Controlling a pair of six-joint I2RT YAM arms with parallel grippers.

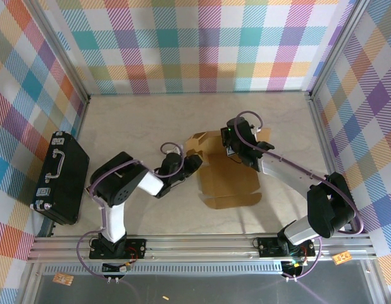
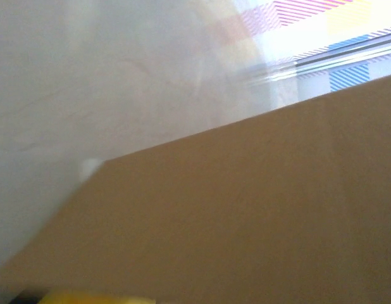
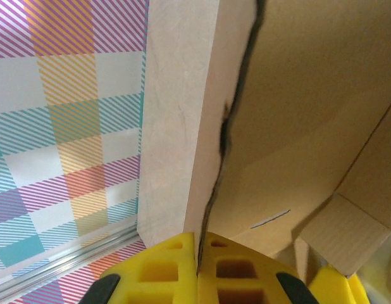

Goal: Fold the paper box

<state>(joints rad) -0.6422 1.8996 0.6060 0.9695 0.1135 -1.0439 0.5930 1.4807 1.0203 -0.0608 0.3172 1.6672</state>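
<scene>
The paper box point(image 1: 230, 180) lies mid-table as a brown cardboard sheet, its far part folded up. My right gripper point(image 1: 235, 147) is at that far part. In the right wrist view its yellow fingers point(image 3: 157, 272) are pressed together on the edge of an upright panel of the paper box point(image 3: 309, 95); right gripper point(image 3: 198, 253) shut on it. My left gripper point(image 1: 194, 163) sits at the box's left edge. In the left wrist view, blurred cardboard point(image 2: 246, 209) lies close over the lens and hides the jaws; a sliver of yellow finger point(image 2: 88, 297) shows at the bottom.
A black hard case point(image 1: 61, 177) with a handle lies at the table's left edge. Checked walls close in the pale table point(image 1: 138, 120) on three sides. A metal rail point(image 1: 202, 244) runs along the near edge by the arm bases.
</scene>
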